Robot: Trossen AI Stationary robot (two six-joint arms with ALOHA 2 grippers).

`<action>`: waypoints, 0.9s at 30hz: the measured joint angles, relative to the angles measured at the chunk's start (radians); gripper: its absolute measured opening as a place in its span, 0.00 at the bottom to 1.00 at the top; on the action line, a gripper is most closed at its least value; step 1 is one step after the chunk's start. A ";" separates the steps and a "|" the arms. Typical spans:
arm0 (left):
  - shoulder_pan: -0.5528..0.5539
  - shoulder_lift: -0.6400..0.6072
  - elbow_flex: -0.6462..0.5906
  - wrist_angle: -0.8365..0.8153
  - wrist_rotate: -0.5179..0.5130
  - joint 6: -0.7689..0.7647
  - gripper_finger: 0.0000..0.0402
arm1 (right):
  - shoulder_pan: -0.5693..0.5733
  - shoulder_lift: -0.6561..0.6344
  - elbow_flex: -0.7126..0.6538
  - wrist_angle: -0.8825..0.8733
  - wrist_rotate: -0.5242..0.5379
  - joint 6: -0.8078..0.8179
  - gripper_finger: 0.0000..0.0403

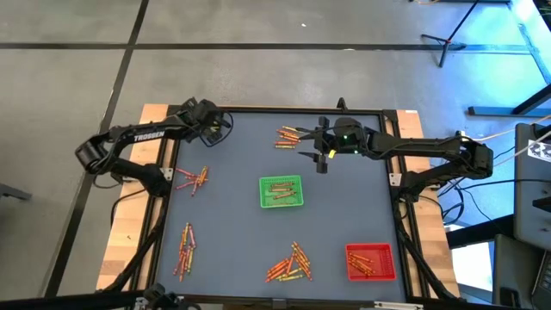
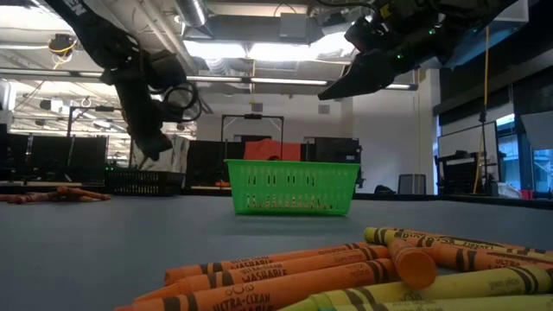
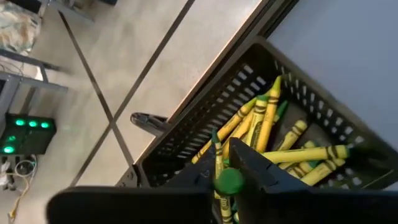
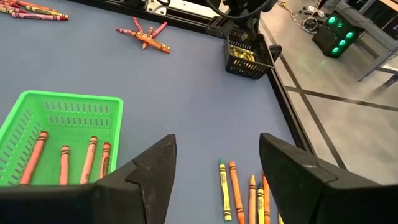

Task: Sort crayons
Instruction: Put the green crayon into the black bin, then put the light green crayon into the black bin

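Left gripper [image 3: 231, 177] hangs over the black slotted plastic basket [image 3: 205, 118] at the far-left table corner, a green crayon [image 3: 229, 180] end-on between its fingers; jaws look barely parted, perhaps just letting go, though the view is too tight to be sure. The basket already holds yellow and green crayons [image 3: 267, 121], so this seems the drop point for those colours. Right gripper [image 4: 214, 168] hovers with jaws wide apart above a small heap of loose crayons [image 4: 239, 190] at far centre, presumably lining up a pick. The green square mesh tray [image 1: 281, 191] at table centre holds orange-red sticks; other piles lie scattered.
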 joint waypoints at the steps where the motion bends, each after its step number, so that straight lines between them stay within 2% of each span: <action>1: 0.002 0.003 0.000 0.001 0.000 0.000 0.10 | 0.000 0.000 0.000 0.000 0.000 0.000 0.56; 6: -0.009 -0.011 0.000 0.005 0.000 -0.007 0.23 | 0.000 0.000 0.000 0.000 0.000 0.000 0.56; 10: -0.057 -0.048 0.000 0.046 0.030 -0.010 0.28 | 0.000 0.004 0.000 0.000 0.000 0.008 0.56; 12: -0.088 -0.070 0.000 0.098 0.116 -0.004 0.28 | 0.000 0.015 0.000 0.000 0.000 0.022 0.56; 15: -0.128 -0.090 0.000 0.200 0.307 -0.001 0.28 | 0.000 0.049 0.000 0.010 0.019 0.025 0.56; 18: -0.159 -0.090 0.001 0.297 0.480 -0.006 0.28 | 0.000 0.082 -0.001 0.043 0.101 0.037 0.56; 22: -0.197 -0.066 0.001 0.410 0.594 -0.009 0.28 | 0.000 0.105 -0.001 0.060 0.204 0.043 0.56; 27: -0.233 -0.006 0.001 0.544 0.678 -0.016 0.28 | 0.000 0.109 -0.001 0.066 0.222 0.043 0.56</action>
